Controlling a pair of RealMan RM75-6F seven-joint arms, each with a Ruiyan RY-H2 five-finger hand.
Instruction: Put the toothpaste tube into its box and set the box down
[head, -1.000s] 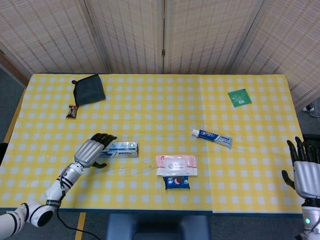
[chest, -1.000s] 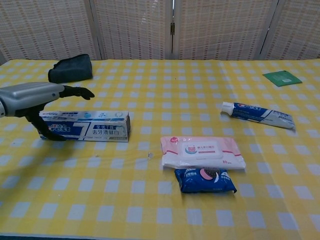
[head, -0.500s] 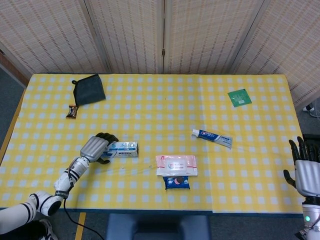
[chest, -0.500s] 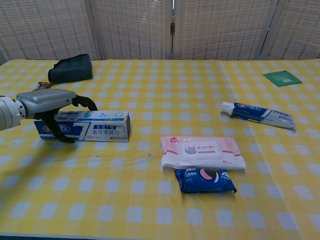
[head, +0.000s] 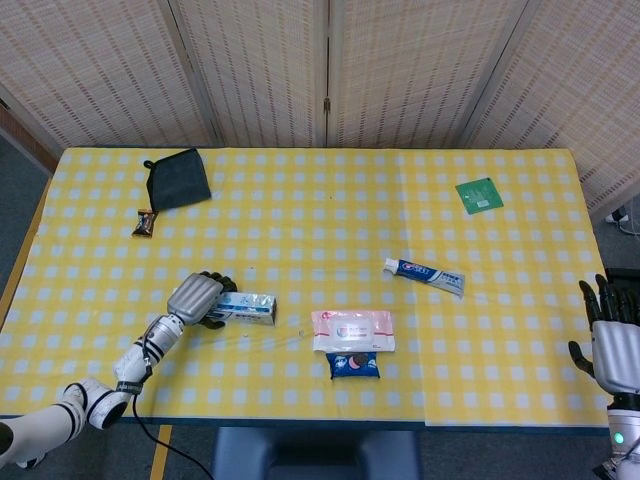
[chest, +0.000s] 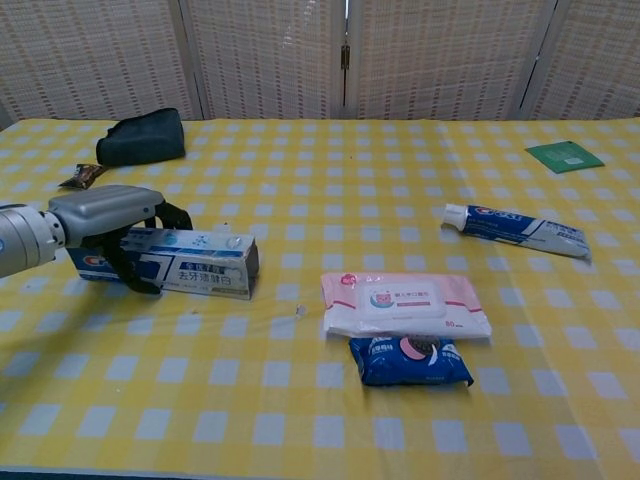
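Chest view: left hand (chest: 108, 215) grips toothpaste box (chest: 190, 264) w/ fingers wrapped round it; toothpaste tube (chest: 515, 229) lies well apart. Right hand (head: 612, 345) empty, fingers spread.

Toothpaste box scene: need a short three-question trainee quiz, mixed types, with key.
1. True or false: the toothpaste tube is already inside the toothpaste box.
2. Multiple choice: what lies directly in front of the pink wipes pack, on the robot's side?
A. green card
B. blue snack packet
C. dark cloth
3. Fill in: the ____ hand grips the toothpaste box.

Key
1. False. The tube lies on the tablecloth, apart from the box, capped end towards the box.
2. B. The blue snack packet sits just below the wipes; the green card and dark cloth lie at the far side.
3. Left. The left hand wraps the box's end; the right hand holds nothing, fingers up.
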